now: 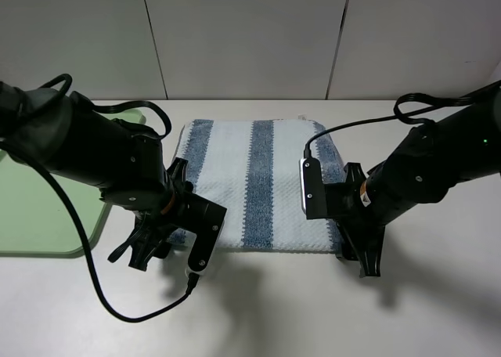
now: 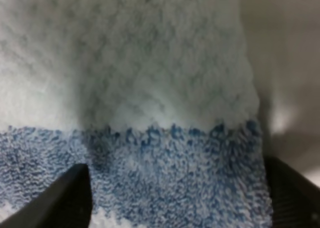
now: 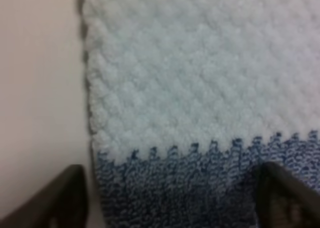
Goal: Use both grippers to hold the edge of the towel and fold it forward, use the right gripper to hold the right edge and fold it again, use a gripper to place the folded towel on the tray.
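Left gripper (image 1: pixel 139 254) and right gripper (image 1: pixel 362 255) are straddling the towel (image 1: pixel 258 177) at its near hem (image 1: pixel 258 248), jaws spread, readying the forward fold.

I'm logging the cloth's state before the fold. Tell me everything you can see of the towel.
The towel is thick, nubbly terry cloth with broad blue-grey and pale white stripes running from its near edge to its far edge. It lies spread flat on the white table, with its near edge not yet lifted. The left gripper stands open at its near left corner and the right gripper open at its near right corner. Each straddles the near edge by a blue stripe. Whether they touch the cloth cannot be told.
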